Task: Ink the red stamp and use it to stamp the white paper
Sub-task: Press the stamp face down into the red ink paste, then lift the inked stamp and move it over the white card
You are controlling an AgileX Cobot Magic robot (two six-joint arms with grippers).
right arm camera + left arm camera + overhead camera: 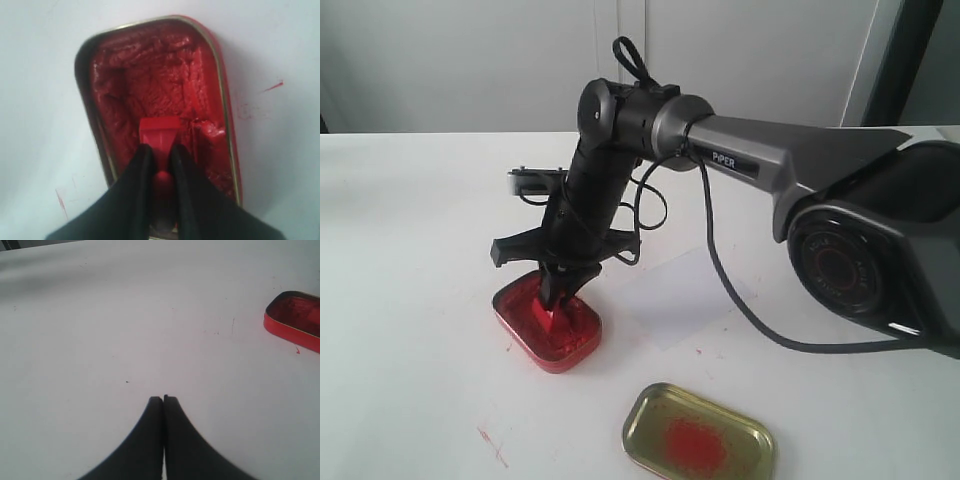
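My right gripper (161, 151) is shut on the handle of the red stamp (159, 131), whose square base presses into the paste of the red ink tin (220, 90). In the exterior view the same gripper (558, 300) points steeply down into that tin (575, 345), with the stamp (554, 320) at its tips. The white paper (682, 297) lies flat just right of the tin, partly behind the arm. My left gripper (163, 399) is shut on nothing over bare table, and the tin (295, 315) lies off to one side of it.
The gold tin lid (698, 435) with a red smear lies near the front edge, right of the ink tin. Small red ink marks (490, 445) dot the white table (410, 250). The right arm's black cable (740, 310) trails across the paper.
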